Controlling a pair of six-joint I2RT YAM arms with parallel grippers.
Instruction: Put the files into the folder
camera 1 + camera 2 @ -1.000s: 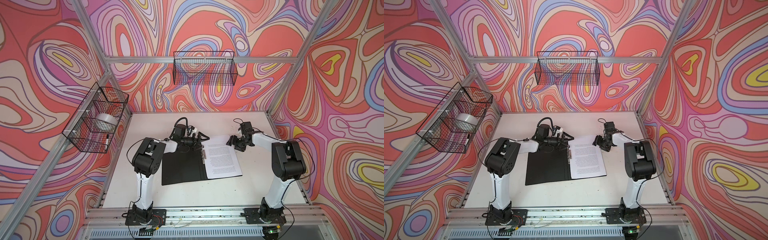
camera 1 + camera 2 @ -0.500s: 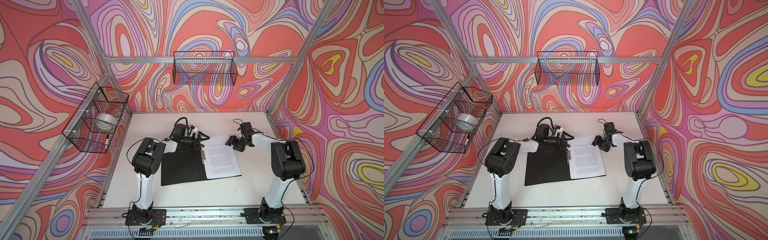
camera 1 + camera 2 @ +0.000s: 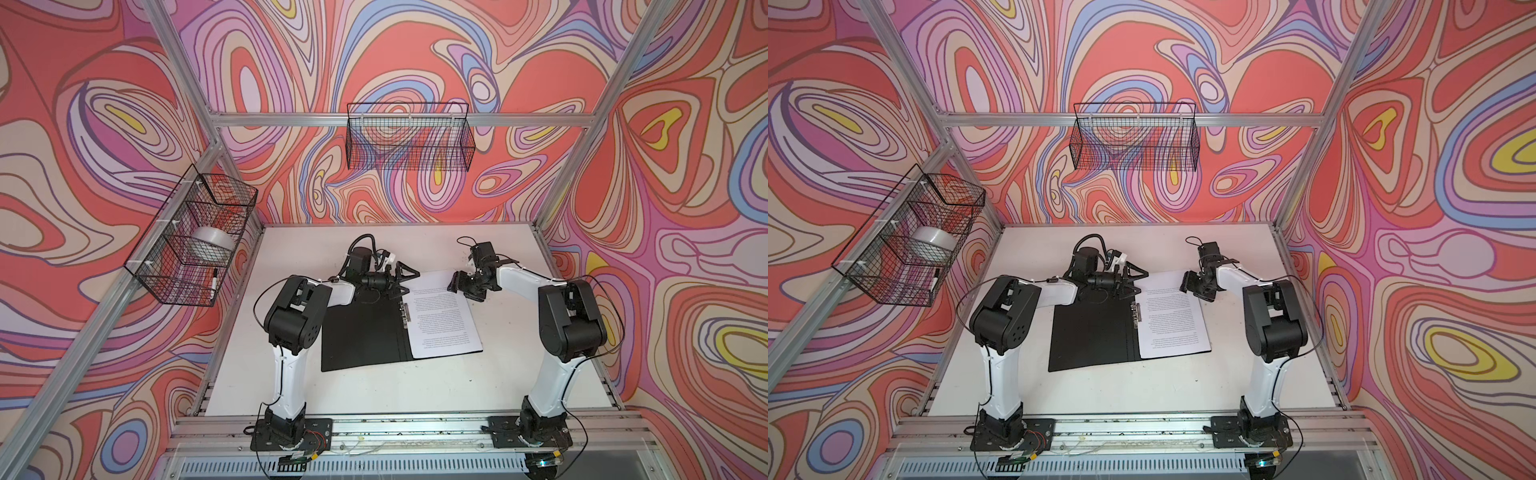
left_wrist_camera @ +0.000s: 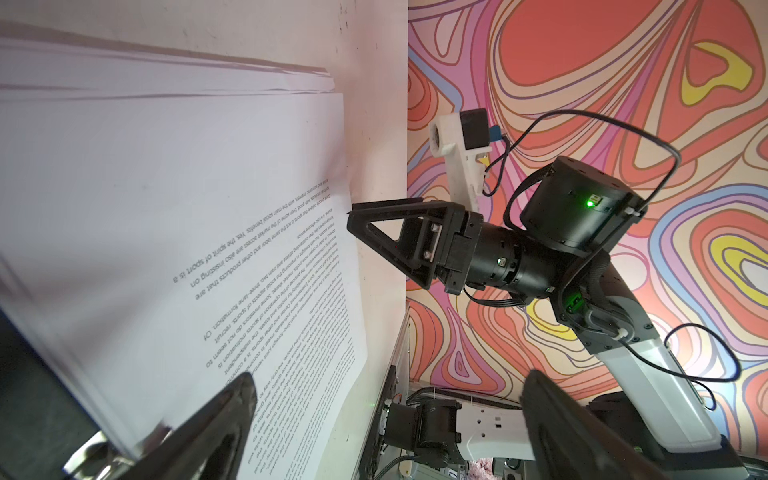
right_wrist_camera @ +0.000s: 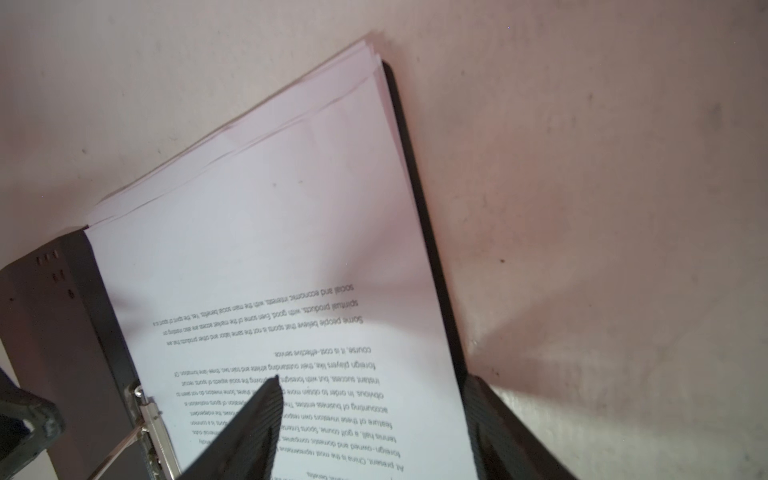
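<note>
Though open, folder (image 3: 361,332) half hidden beneath files (image 3: 442,320)

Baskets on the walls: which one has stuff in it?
The basket on the left wall: a white roll and a marker sit inside it. The basket on the back wall shows only wire.

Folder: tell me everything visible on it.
The folder lies open and flat on the white table, black matte inner faces up, looking like thin card. A metal clip runs along its spine. The left half is bare; a stack of printed sheets covers the right half. The open right claw straddles its right edge; contact unclear.
</note>
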